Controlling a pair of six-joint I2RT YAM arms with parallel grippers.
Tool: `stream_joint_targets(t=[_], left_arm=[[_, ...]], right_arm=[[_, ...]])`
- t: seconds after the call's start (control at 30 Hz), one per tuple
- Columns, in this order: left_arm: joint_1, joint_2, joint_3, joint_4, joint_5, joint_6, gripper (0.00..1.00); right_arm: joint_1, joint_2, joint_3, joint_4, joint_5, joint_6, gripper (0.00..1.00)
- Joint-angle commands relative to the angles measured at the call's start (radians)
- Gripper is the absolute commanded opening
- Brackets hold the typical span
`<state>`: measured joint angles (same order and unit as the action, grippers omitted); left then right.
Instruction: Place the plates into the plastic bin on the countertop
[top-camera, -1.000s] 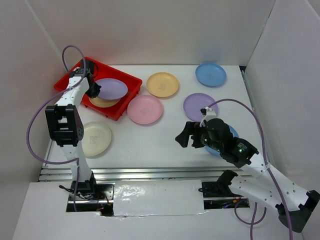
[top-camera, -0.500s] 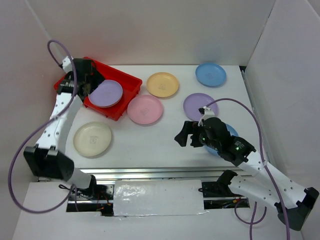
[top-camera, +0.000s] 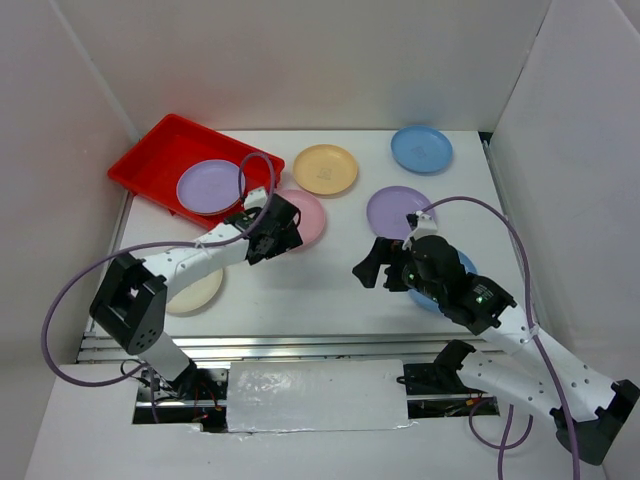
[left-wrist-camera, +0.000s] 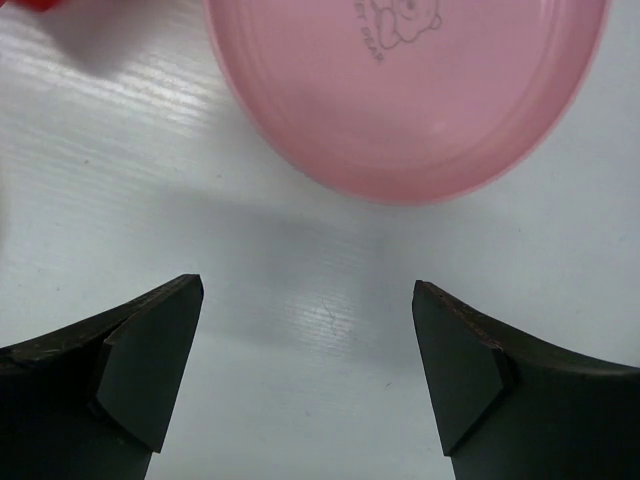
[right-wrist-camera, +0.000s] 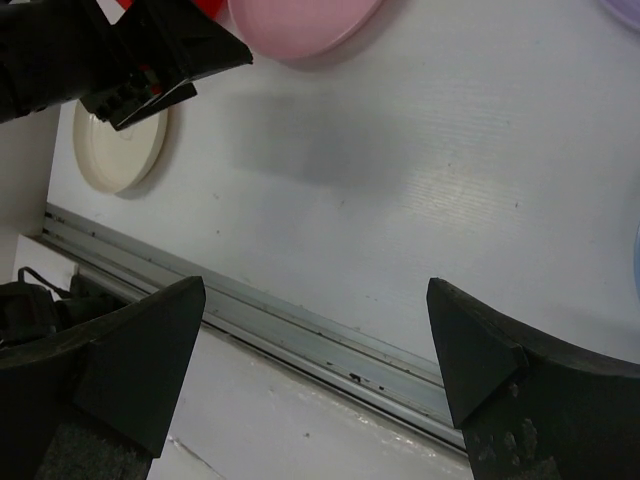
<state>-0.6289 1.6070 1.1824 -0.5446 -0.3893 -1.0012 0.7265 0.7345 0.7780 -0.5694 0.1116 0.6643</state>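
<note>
Seven plates showed from above. One purple plate lay inside the red bin at the far left corner of the table.

Six lay outside the bin on the white top:
- yellow-orange plate
- blue plate
- second purple plate
- pink plate
- cream plate, partly under the left arm
- second blue plate, partly under the right arm

Left gripper: fingers spread wide, holding nothing, just short of the pink plate's near rim. Right gripper: fingers spread wide, empty, over bare tabletop near the front rail.
</note>
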Motion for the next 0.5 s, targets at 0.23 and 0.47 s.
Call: stream_joint_targets(t=[0.23, 0.47], left_arm=[[0.0, 0.086, 0.057, 0.007, -0.243, -0.393, 0.99], [0.052, 0.252, 0.12, -0.049, -0.227, -0.445, 0.98]], right_arm=[[-0.006, -0.032, -0.016, 0.031, -0.038, -0.022, 1.0], [-0.012, -0.056, -0.011, -0.004, -0.02, -0.04, 1.0]])
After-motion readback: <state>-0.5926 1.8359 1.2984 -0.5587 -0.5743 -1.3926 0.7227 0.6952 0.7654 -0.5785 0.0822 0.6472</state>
